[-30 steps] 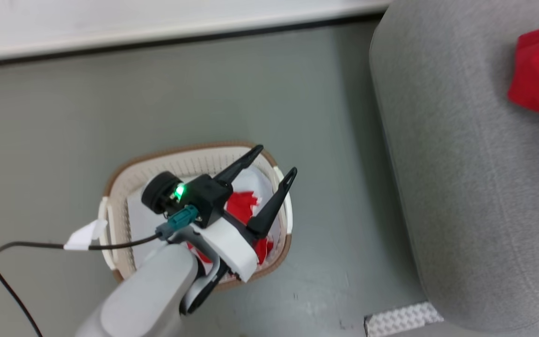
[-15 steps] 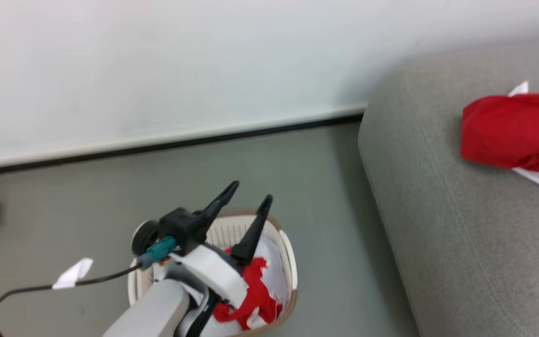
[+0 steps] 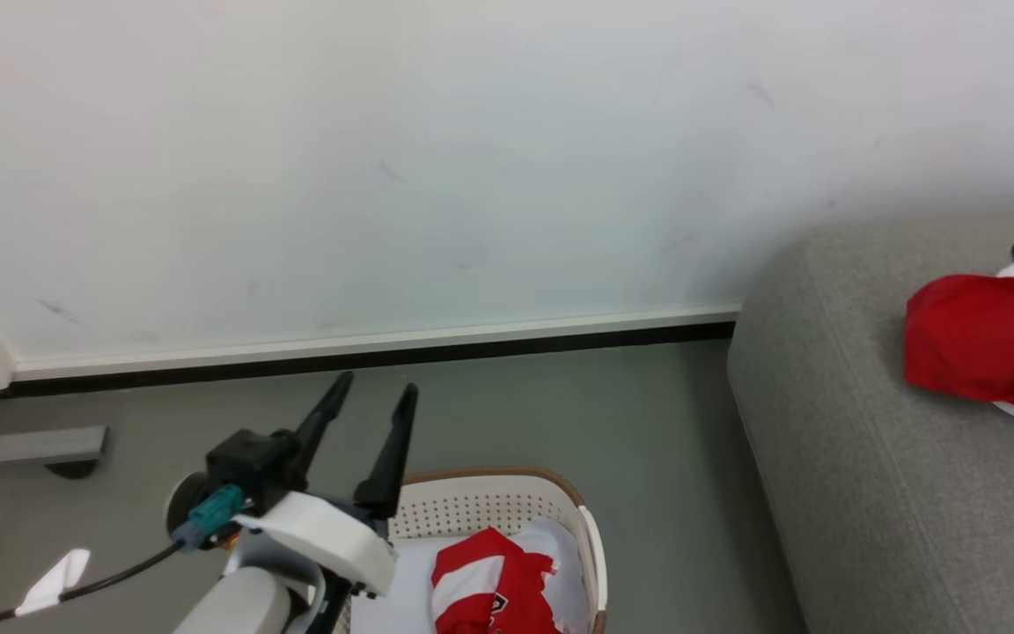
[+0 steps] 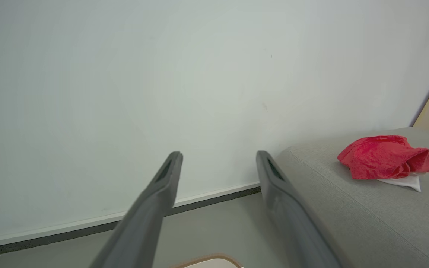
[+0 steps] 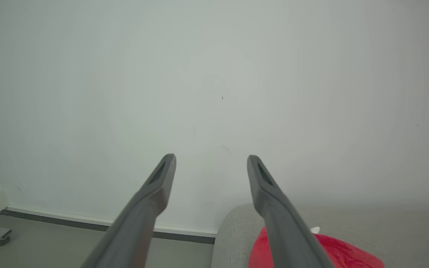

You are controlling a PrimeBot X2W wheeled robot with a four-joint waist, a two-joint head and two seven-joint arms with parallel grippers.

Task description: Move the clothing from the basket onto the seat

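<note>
Clothing inside basket beside seat

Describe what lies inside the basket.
A red garment with white bands and a small dark logo lies on a white pad. The left gripper and the picture's edge hide the rest of the basket.

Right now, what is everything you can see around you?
wall: one, white, behind everything
skirting: one, white over black, along the wall's foot
floor: one, grey-green, below the wall
seat: one, grey, right
basket: one, cream with brown rim, on the floor, bottom centre
pad: one, white, inside the basket
clothing: two, red with white, one in the basket, the other on the seat
cable: one, black with white tag, lower left
left gripper: one, black, left of the basket, jaws open
right gripper: one, black, near the clothing on the seat, jaws open
</note>
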